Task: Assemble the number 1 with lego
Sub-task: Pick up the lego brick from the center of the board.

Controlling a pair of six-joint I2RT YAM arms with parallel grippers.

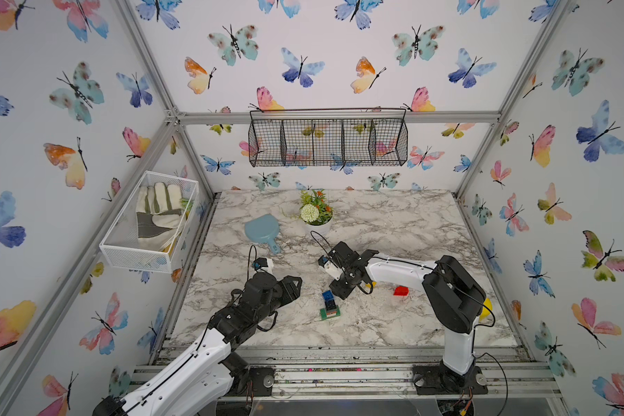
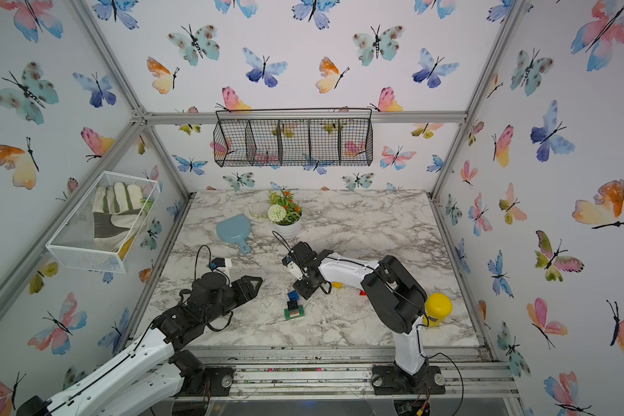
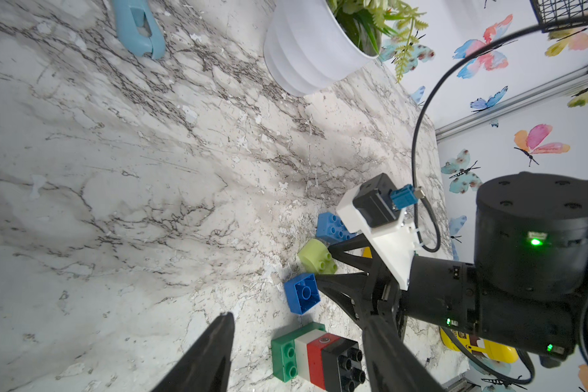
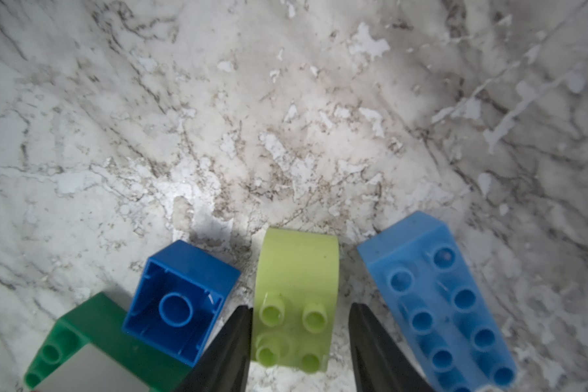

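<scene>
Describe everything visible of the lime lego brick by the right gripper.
The lime brick looks like matte plastic, with four round studs on one face and a smooth rounded slope beyond them. It lies on the marble tabletop between the fingers of the right gripper, which straddle it without clearly pinching. A dark blue square brick and a light blue long brick flank it, not touching. Both top views hide it.

The right gripper (image 3: 323, 263) has fingers (image 3: 335, 253) flanking the lime brick (image 3: 311, 254).
</scene>
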